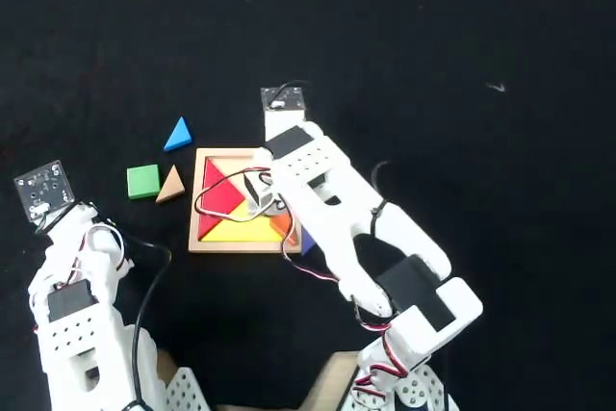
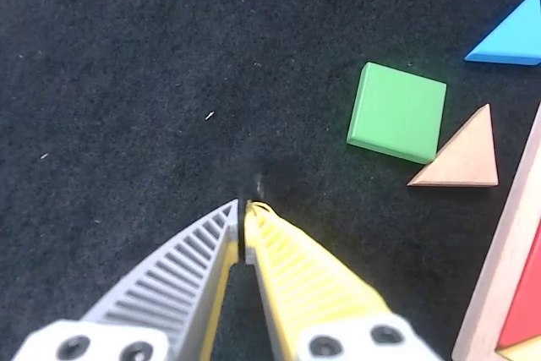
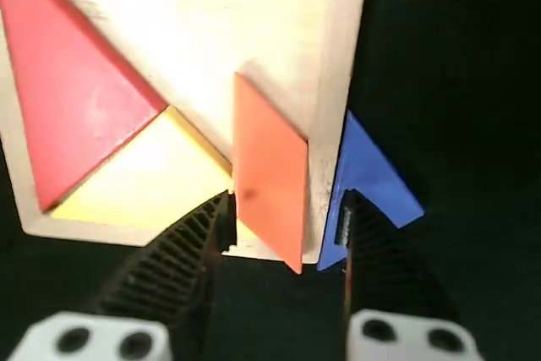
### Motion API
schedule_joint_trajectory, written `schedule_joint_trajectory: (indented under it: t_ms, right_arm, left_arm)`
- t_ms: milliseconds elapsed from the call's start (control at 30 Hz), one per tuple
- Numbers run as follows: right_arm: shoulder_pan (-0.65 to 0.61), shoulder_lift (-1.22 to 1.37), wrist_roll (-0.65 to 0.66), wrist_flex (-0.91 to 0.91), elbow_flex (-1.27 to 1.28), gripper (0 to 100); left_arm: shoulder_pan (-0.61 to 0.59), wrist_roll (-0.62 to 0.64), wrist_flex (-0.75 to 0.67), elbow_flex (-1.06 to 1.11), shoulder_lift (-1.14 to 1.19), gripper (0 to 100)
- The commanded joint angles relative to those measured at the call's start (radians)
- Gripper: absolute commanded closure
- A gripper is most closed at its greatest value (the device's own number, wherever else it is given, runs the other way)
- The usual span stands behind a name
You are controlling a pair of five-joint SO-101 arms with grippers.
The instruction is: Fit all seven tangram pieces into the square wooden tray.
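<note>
The square wooden tray (image 1: 197, 201) holds a red triangle (image 1: 219, 194), a yellow triangle (image 1: 245, 231) and an orange parallelogram (image 1: 282, 225). My right arm (image 1: 322, 190) hangs over the tray's right side. In the right wrist view, my right gripper (image 3: 283, 213) is open and straddles the orange parallelogram (image 3: 270, 175) and the tray rim (image 3: 338, 82). One finger is inside by the yellow triangle (image 3: 144, 179). The other rests on a dark blue triangle (image 3: 372, 179) lying outside against the rim. My left gripper (image 2: 243, 209) is shut and holds nothing, low over the black cloth.
Left of the tray lie a green square (image 1: 142, 181), a tan triangle (image 1: 171, 185) and a light blue triangle (image 1: 178, 135). In the left wrist view, the green square (image 2: 397, 112) and tan triangle (image 2: 463, 154) sit ahead of the left gripper. Black cloth covers the table.
</note>
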Motion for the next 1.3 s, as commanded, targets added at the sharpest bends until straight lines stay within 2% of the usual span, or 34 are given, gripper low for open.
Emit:
schedule_joint_trajectory:
  t_ms: [0, 67, 200, 333, 700, 1067, 1133, 1267]
  right_arm:
    - [-0.023, -0.067, 0.114, 0.064, -0.067, 90.8]
    - [-0.044, -0.111, 0.167, 0.075, -0.064, 99.0]
    - [-0.098, -0.170, 0.245, 0.094, -0.035, 98.5]
    - [-0.120, -0.143, 0.259, 0.072, -0.005, 98.7]
    - [-0.031, 0.068, 0.293, 0.025, -0.058, 98.7]
    - [-0.029, 0.038, 0.304, 0.044, -0.088, 98.7]
    - [-0.002, -0.025, 0.315, 0.087, -0.087, 98.7]
    - [0.141, -0.186, 0.436, 0.084, -0.025, 98.7]
  left_arm:
    - [0.015, 0.006, -0.018, -0.016, -0.015, 97]
    - [0.015, 0.006, -0.018, -0.016, -0.015, 97]
    - [0.015, 0.006, -0.018, -0.016, -0.015, 97]
    - [0.015, 0.006, -0.018, -0.015, -0.015, 97]
    - [0.015, 0.006, -0.018, -0.015, -0.015, 97]
    - [0.015, 0.006, -0.018, -0.016, -0.015, 97]
    - [0.015, 0.006, -0.018, -0.016, -0.015, 97]
    - [0.015, 0.006, -0.018, -0.016, -0.015, 97]
